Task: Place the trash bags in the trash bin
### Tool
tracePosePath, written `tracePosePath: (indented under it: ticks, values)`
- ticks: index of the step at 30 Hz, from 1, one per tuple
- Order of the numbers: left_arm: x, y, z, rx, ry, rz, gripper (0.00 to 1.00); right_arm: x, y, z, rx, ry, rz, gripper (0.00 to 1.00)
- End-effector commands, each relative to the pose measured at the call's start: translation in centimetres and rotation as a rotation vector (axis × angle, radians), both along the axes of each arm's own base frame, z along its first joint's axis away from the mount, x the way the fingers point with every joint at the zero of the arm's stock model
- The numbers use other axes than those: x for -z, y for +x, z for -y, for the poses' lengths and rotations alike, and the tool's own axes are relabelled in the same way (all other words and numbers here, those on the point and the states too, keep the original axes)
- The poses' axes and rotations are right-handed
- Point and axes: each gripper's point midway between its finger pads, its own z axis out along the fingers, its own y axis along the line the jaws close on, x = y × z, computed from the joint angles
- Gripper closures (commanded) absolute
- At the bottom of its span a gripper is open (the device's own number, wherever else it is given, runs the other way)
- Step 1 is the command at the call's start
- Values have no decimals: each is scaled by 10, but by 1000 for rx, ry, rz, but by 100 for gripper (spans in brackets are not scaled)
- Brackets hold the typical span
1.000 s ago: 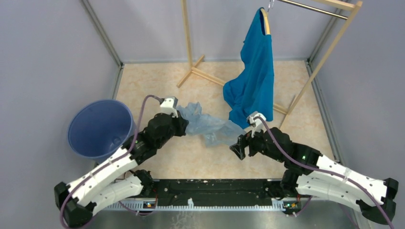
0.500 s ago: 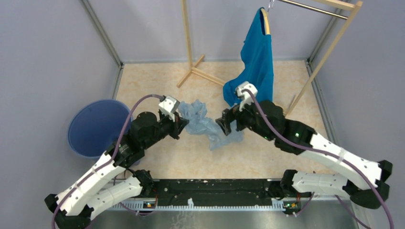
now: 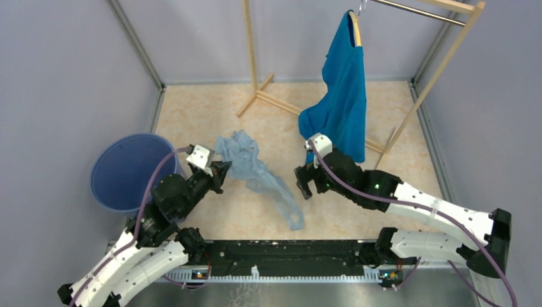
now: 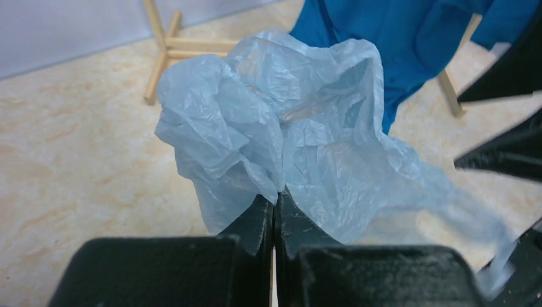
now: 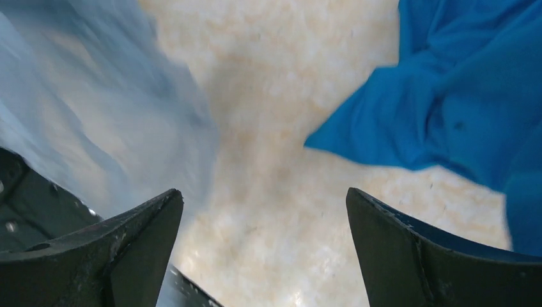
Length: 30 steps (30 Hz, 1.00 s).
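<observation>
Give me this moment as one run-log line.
left gripper: shut on bag | right gripper: open, empty | bag: outside bin, between grippers | bin: left of left gripper

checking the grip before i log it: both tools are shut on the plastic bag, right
Not both. Only the left tool is shut on the plastic bag; the right tool is open and holds nothing, as the right wrist view shows.

trash bin mouth unobstructed at left, open tabletop to its right, rack legs and hanging T-shirt blocking far right
</observation>
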Motion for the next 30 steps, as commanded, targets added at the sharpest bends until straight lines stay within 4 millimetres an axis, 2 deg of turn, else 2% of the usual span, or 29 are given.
tracePosePath:
  ticks: [1, 4, 6, 7, 9, 12, 15, 18, 20, 23, 25, 27, 28, 30]
  values:
    - [-25, 4, -19, -88, -75, 117, 100, 15, -31, 13, -59, 73, -63, 1]
    - [-20, 6, -15, -76, -55, 106, 100, 3, -34, 23, -45, 99, -50, 1]
    - [-12, 7, -7, -48, -27, 74, 100, -15, -29, 22, -42, 122, -4, 1]
    - [-8, 7, -2, -25, -13, 61, 100, -31, -25, 17, -49, 147, 29, 1]
    - [0, 8, 7, 12, 15, 33, 100, -52, -16, 2, -72, 179, 81, 1]
    - [10, 11, 14, 28, 51, -2, 100, -81, 3, -33, -98, 221, 140, 1]
    - [19, 11, 18, 45, 75, -26, 100, -93, 32, -65, -43, 224, 159, 1]
    - [24, 12, 22, 58, 86, -39, 100, -77, 66, -89, 44, 193, 98, 1]
    - [26, 11, 23, 65, 90, -45, 100, -65, 79, -108, 22, 242, 19, 2]
    - [27, 10, 25, 79, 87, -51, 100, -47, 79, -138, -87, 321, -98, 11]
    - [27, 10, 27, 87, 89, -52, 100, -37, 74, -149, -136, 342, -144, 19]
    - [28, 9, 27, 89, 91, -56, 100, -24, 77, -141, -97, 338, -164, 26]
    - [28, 9, 27, 91, 91, -55, 100, -12, 80, -131, -67, 339, -181, 30]
    - [28, 8, 29, 101, 87, -54, 100, 0, 86, -108, -15, 380, -202, 44]
